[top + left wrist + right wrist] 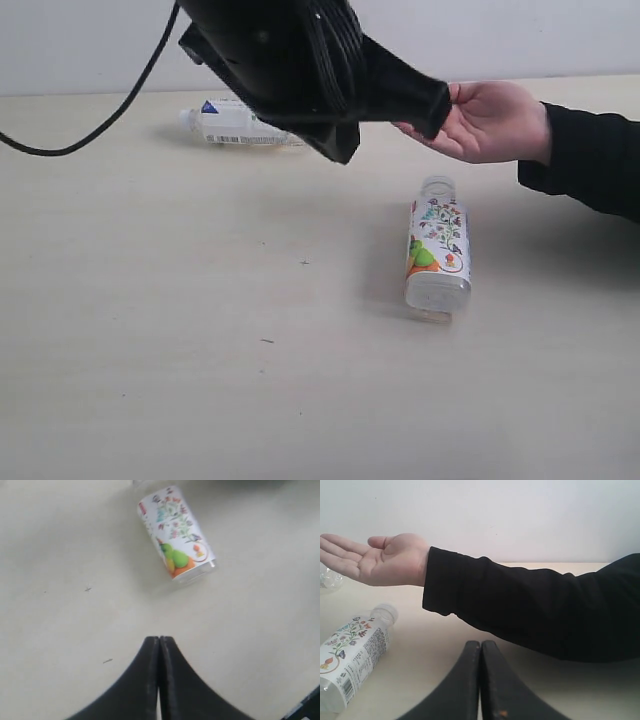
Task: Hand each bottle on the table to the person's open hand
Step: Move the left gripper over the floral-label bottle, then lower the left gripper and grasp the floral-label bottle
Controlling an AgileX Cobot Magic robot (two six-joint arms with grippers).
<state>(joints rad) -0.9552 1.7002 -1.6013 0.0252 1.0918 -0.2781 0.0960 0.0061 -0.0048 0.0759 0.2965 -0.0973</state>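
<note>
White-blue bottle (232,124) half hidden behind black arm (300,70); open hand (495,120) fingertips too; floral bottle (175,532) cap cropped

Exterior camera, raised and near, looks obliquely down across the table (150,380) to the wall (520,40); left wrist camera faces steeply down, right wrist camera low and almost level; all share the floral bottle (437,258), exterior and right the open hand (490,120).

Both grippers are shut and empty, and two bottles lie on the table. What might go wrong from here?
1. The floral bottle lies on its side, so it may roll when grabbed.
2. The hand hangs close to the black arm; a swing might hit it.
3. The far bottle is partly hidden behind that arm, so aiming there is harder.
</note>
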